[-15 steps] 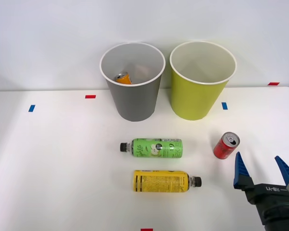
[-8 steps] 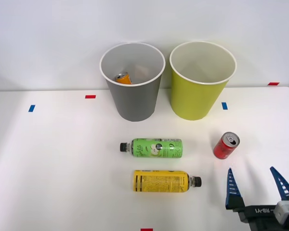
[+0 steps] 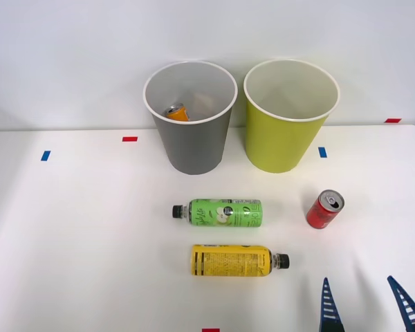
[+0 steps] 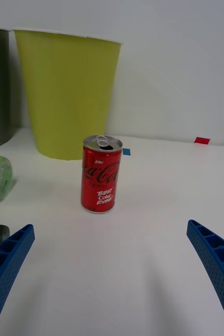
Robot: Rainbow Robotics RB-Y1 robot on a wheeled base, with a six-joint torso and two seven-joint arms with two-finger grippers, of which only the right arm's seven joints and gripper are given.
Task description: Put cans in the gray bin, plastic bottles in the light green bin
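Though apart from gripper (image 3: 366, 310), red can (image 3: 324, 209) ahead

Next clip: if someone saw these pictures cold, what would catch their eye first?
Probably the light green bin and the gray bin standing side by side at the back of the white table, an orange can already inside the gray one. Then the red can upright before the open right gripper, and the green-label bottle and yellow-label bottle lying mid-table.
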